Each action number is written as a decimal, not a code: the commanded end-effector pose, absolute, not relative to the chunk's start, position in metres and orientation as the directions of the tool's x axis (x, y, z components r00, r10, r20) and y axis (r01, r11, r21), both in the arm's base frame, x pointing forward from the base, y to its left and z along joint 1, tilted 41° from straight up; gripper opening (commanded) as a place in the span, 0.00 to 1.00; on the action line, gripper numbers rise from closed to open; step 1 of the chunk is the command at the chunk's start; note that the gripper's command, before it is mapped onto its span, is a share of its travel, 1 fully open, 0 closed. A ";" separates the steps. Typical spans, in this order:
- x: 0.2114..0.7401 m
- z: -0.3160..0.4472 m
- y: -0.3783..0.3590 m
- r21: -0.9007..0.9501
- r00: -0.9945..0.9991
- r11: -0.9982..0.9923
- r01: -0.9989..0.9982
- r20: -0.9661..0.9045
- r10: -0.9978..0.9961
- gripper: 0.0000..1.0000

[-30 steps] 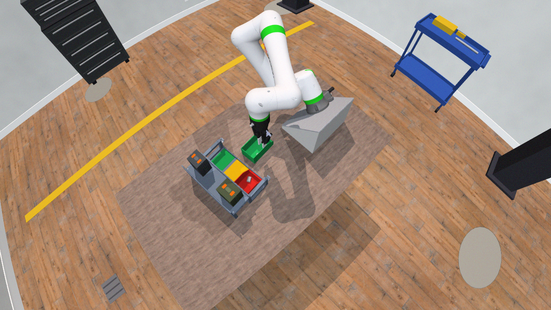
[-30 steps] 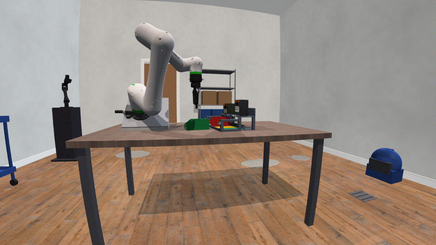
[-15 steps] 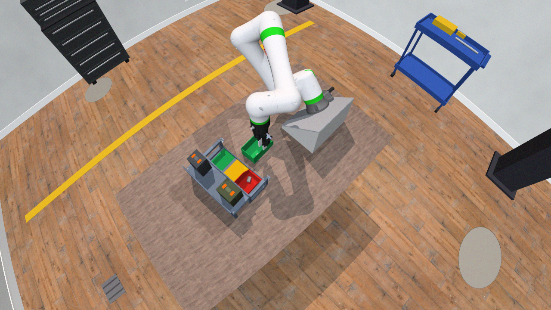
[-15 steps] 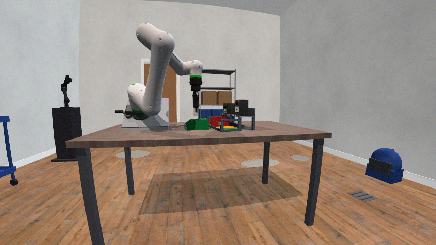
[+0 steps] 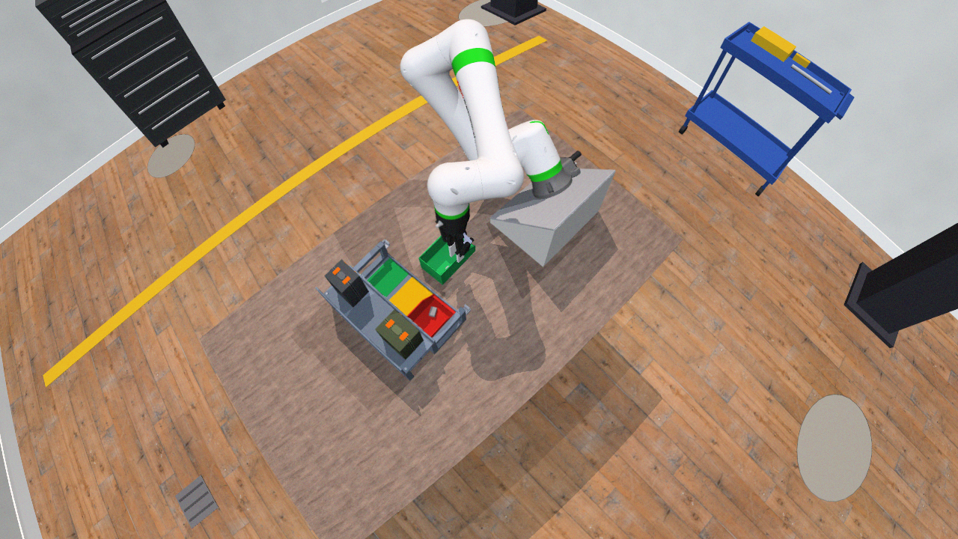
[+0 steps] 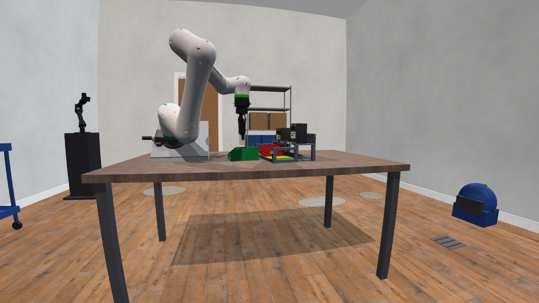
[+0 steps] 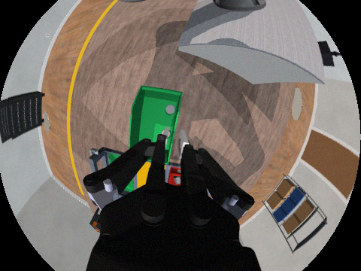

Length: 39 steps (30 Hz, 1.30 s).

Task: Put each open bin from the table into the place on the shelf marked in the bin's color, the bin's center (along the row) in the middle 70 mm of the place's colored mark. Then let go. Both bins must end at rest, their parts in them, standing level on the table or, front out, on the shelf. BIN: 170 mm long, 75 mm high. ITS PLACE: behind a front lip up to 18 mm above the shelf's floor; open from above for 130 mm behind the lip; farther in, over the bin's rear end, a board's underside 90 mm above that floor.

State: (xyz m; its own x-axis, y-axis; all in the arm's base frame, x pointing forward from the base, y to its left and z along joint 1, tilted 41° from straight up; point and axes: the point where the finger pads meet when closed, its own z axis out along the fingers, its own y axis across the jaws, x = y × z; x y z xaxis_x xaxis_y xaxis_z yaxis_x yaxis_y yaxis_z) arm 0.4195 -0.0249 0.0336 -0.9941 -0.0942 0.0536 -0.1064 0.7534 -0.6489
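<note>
The green open plastic bin (image 5: 432,270) (image 6: 244,154) (image 7: 150,113) stands level on the brown wooden table (image 5: 268,402) (image 6: 331,162) (image 7: 109,75), outside the shelf, with small grey parts visible inside. Just above it hangs the black two-finger gripper (image 5: 456,254) (image 6: 242,141) (image 7: 174,135); its jaws are released, a little apart, with nothing between them.

You are, I judge, at the approach to this second bin. In the wrist view the fingers appear to straddle one long wall, so next you should check this alignment, lower straight, and clench the wall without striking the parts.

Beside the bin is the grey-blue metal shelf (image 5: 367,318) (image 6: 312,152) (image 7: 92,163). Its green mark (image 5: 388,276) (image 6: 284,159) (image 7: 130,185) is uncovered, the yellow mark (image 5: 410,295) (image 6: 276,157) (image 7: 142,175) lies between, and the red open bin (image 5: 420,314) (image 6: 271,149) (image 7: 173,176) already occupies the far place.

Later, you must clear the front lip and guide the rear end under the upper board, where the dark grey box (image 5: 349,288) (image 6: 300,133) stands near the green side.

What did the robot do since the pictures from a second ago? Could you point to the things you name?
The pincer (image 5: 456,253) (image 6: 241,140) (image 7: 174,135) moved down, closer to the green bin (image 5: 438,272) (image 6: 246,153) (image 7: 150,109). It hasn't grabbed or let go of anything: its fingers are a little apart, above the bin. The green bin stayed on the table, and the red bin (image 5: 421,317) (image 6: 271,150) (image 7: 174,171) stayed on the shelf.
</note>
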 end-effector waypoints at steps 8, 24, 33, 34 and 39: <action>0.420 0.034 -0.025 -0.649 -0.994 0.754 -0.106 0.053 -0.094 0.15; 0.420 0.033 -0.025 -0.649 -0.994 0.754 -0.106 0.053 -0.094 0.15; 0.420 0.030 -0.028 -0.649 -0.994 0.754 -0.106 0.053 -0.094 0.15; 0.420 0.029 -0.028 -0.649 -0.994 0.754 -0.106 0.053 -0.094 0.15; 0.420 0.027 -0.030 -0.649 -0.994 0.754 -0.106 0.053 -0.094 0.15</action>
